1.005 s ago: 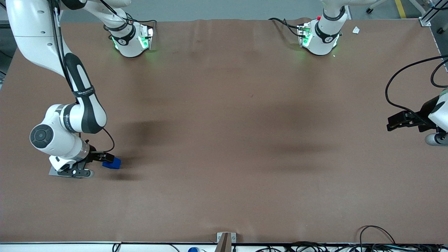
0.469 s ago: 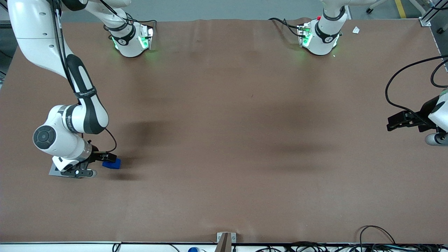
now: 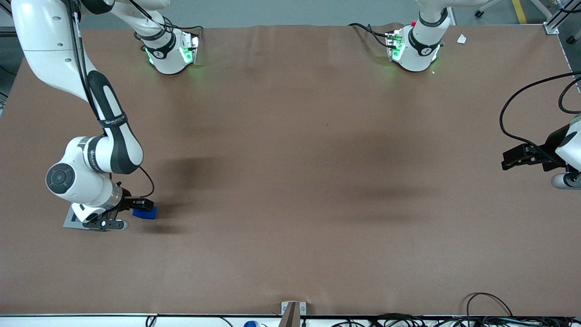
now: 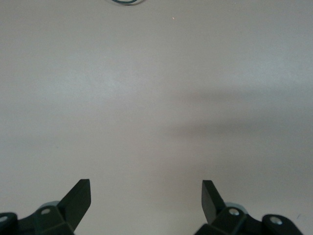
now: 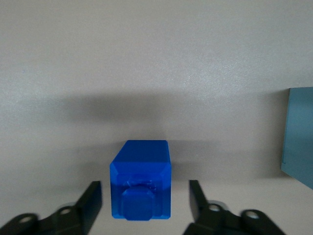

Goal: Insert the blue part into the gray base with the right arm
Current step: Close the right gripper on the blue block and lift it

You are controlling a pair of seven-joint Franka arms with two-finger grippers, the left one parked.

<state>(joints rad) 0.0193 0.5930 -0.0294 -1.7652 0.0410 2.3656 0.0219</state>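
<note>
The blue part (image 3: 146, 212) lies on the brown table at the working arm's end; in the right wrist view (image 5: 142, 183) its stepped end faces the camera. My right arm's gripper (image 3: 138, 206) is low over it and open: the two black fingers (image 5: 93, 196) stand one on each side of the part with a gap on both sides, not touching it. The gray base (image 3: 69, 221) sits beside the blue part, mostly hidden under my wrist; one light edge of it shows in the right wrist view (image 5: 299, 139).
The two arm bases (image 3: 170, 54) (image 3: 415, 50) stand at the table edge farthest from the front camera. A small metal bracket (image 3: 292, 309) and cables (image 3: 490, 313) sit at the near edge. The left wrist view shows only bare table.
My right wrist has shifted a little toward the blue part, bringing the gripper closer over it. The blue part and the gray base have not moved.
</note>
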